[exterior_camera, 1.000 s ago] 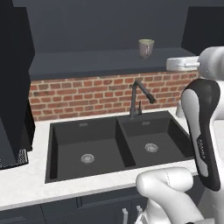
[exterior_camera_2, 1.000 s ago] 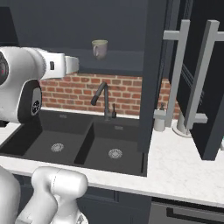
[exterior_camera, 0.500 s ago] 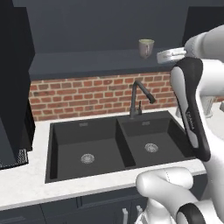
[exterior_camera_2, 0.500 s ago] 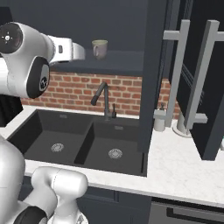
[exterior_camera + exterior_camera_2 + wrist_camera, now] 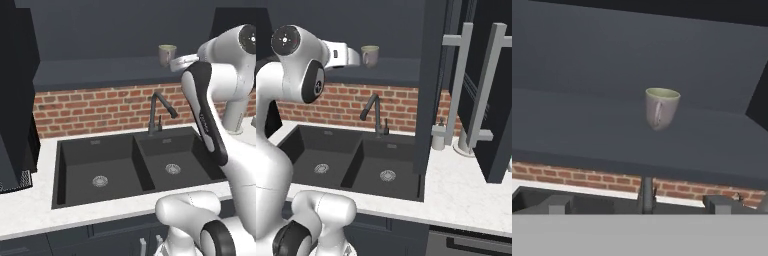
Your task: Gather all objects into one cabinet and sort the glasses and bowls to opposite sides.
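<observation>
Approach to the mug (image 5: 661, 107), which stands alone on the dark shelf (image 5: 587, 130) above the sink (image 5: 125, 167). The gripper (image 5: 639, 202), fingers spread wide, faces it; next, advance and close around its body.

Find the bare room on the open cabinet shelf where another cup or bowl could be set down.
The dark shelf is bare on both sides of the beige mug, most widely on its left. Crowded: the counter by the soap bottle and the open door.
</observation>
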Available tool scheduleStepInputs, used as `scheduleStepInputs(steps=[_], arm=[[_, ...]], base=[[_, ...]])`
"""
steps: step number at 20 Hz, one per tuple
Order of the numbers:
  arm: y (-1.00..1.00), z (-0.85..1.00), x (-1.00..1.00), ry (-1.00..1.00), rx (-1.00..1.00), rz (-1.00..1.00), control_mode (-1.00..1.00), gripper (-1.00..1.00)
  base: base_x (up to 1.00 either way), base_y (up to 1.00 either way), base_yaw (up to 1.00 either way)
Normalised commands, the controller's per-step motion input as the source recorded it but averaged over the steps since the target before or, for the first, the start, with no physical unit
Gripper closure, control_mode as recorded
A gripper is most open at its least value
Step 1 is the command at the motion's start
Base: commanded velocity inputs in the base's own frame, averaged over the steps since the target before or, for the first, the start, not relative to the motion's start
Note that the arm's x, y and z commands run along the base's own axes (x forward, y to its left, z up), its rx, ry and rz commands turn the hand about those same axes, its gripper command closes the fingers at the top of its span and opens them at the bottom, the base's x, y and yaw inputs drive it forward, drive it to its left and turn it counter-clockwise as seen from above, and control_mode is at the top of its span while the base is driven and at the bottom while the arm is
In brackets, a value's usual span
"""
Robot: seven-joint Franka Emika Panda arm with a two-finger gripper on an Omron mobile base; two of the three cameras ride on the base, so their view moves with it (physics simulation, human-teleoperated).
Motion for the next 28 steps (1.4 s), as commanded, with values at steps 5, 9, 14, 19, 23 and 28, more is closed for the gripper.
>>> scheduleStepInputs(steps=[5,9,14,19,23,28], arm=[[0.0,-0.06,0.36,0.0,0.0,0.0,-1.0,-1.0],[0.0,0.0,0.29,0.01,0.0,0.0,-1.0,-1.0],[0.0,0.0,0.32,0.01,0.0,0.0,-1.0,-1.0],[-0.12,-0.01,0.23,0.0,0.07,-0.1,-1.0,-1.0],[-0.14,-0.13,0.16,0.0,0.09,-0.2,-1.0,-1.0],[-0.08,-0.13,0.15,0.0,0.06,-0.18,-1.0,-1.0]], base=[[0.0,0.0,0.0],[0.0,0.0,0.0],[0.0,0.0,0.0],[0.0,0.0,0.0],[0.0,0.0,0.0],[0.0,0.0,0.0]])
